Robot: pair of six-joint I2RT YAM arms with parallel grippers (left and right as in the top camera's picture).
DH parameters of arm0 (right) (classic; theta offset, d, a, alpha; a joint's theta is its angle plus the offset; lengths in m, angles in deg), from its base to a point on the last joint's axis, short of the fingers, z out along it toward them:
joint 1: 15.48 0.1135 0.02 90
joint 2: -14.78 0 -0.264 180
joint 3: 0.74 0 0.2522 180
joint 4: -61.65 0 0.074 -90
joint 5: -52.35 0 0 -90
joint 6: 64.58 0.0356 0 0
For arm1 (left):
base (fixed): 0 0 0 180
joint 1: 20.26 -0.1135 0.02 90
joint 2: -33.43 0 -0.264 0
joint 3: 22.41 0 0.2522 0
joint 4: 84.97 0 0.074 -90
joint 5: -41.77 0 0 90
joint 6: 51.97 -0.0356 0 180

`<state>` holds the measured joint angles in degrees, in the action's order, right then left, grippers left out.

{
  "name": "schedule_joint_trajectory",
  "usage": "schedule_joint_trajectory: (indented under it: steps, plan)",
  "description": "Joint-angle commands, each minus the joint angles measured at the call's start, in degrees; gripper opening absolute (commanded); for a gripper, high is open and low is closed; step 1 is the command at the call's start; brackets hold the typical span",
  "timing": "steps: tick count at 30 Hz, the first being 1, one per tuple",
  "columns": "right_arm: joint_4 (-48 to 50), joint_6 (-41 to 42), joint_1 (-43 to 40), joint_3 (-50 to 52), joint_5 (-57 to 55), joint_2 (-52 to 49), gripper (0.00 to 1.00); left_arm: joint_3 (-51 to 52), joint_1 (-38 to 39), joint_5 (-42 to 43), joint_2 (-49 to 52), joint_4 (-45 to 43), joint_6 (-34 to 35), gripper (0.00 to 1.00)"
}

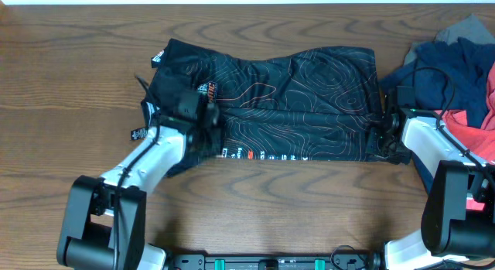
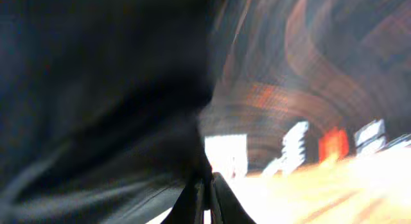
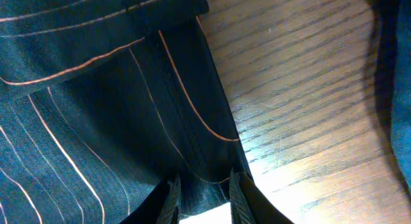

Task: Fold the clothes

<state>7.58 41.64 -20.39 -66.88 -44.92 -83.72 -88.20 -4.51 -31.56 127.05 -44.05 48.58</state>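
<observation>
A black jersey (image 1: pixel 302 100) with thin orange contour lines lies spread across the middle of the table, white lettering (image 1: pixel 263 155) along its near edge. My left gripper (image 1: pixel 210 123) moves over its left part. In the blurred left wrist view the fingers (image 2: pixel 209 185) are pressed together, with dark jersey cloth (image 2: pixel 96 89) bunched at their tips. My right gripper (image 1: pixel 384 135) sits at the jersey's right near corner. In the right wrist view it (image 3: pixel 204 192) stands part open at the jersey's seamed edge (image 3: pixel 96 108).
A heap of other clothes sits at the right edge of the table: navy (image 1: pixel 445 73), coral-red (image 1: pixel 479 123) and grey (image 1: pixel 464 26). The navy cloth (image 3: pixel 395 70) shows at the right of the right wrist view. Bare wood (image 3: pixel 308 89) lies beside the jersey's edge.
</observation>
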Motion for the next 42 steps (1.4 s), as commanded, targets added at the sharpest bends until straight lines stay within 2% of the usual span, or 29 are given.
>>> schedule_joint_trajectory:
  steps: [1, 4, 5, 7, 9, 13, 21, 33, 42]
  plan:
    - [-0.39, 0.44, 0.42, 1.77, -0.26, -1.27, 0.25, -7.78, -0.9, 3.72, -2.45, -2.73, 1.81, 0.06]
    - [-0.17, 0.46, 0.42, 1.77, -0.26, -1.27, 0.25, -9.42, -0.57, 5.18, -2.43, -5.75, 5.03, 0.07]
    - [-0.15, 0.46, 0.42, 1.77, -0.26, -1.27, 0.25, -9.38, -0.39, 5.16, -2.23, -5.97, 5.01, 0.22]
    - [-0.15, 0.44, 0.42, 1.77, -0.26, -1.27, 0.25, -9.27, -0.28, 5.16, -1.64, -5.81, 5.01, 0.65]
    - [-0.17, 0.42, 0.42, 1.77, -0.26, -1.27, 0.25, -9.25, -0.39, 5.05, -1.36, -5.05, 4.83, 0.71]
    - [-0.28, 0.39, 0.42, 1.77, -0.26, -1.27, 0.25, -9.22, -1.57, 2.6, -1.36, -2.49, 4.33, 0.72]
    - [-0.85, -1.73, 0.42, 1.77, -0.02, -1.27, 0.28, -8.94, -7.82, -15.32, -1.36, 6.23, 4.63, 0.72]
    - [1.14, -1.73, 0.44, 1.77, 3.21, -1.27, 0.32, -2.73, -20.22, -15.87, 0.66, 6.86, 6.95, 0.72]
    - [1.07, -1.73, 0.42, 1.77, 3.21, -1.27, 0.31, 0.57, -24.79, -15.89, 1.27, 5.27, 7.39, 0.72]
